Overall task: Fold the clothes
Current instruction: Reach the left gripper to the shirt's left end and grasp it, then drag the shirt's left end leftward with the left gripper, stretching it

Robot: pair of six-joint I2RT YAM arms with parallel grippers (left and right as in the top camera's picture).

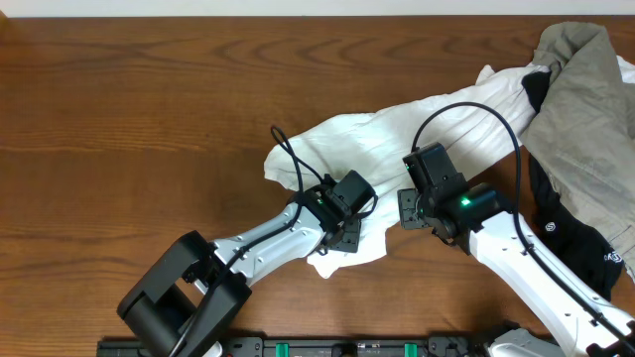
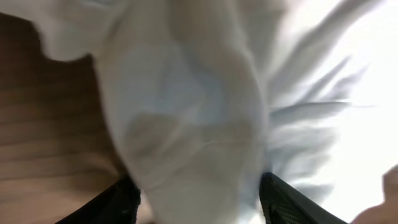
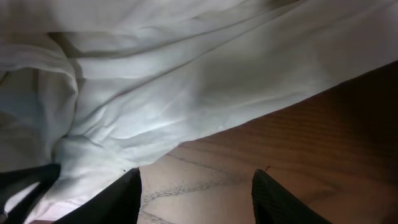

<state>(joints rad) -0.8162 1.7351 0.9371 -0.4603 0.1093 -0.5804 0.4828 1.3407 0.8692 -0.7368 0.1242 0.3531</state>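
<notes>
The left end effector (image 2: 198, 182) stands spread, its two dark fingers (image 2: 118, 202) wide apart with a thick fold of the white garment (image 1: 397, 134) bulging between them; they are not pressed onto it. The right end effector (image 3: 196, 173) is spread too, with bare wood between its fingers (image 3: 121, 196) and the garment's hem lying just ahead of the tips.

From overhead, both end effectors sit close together at the near edge of the white garment. This garment lies crumpled across the middle of the worktop (image 1: 129, 109) and stretches up to the right. There it meets a heap at the right edge, where an olive-grey garment (image 1: 585, 109) lies over a black garment (image 1: 571, 233). Both arms reach in from the near side.
</notes>
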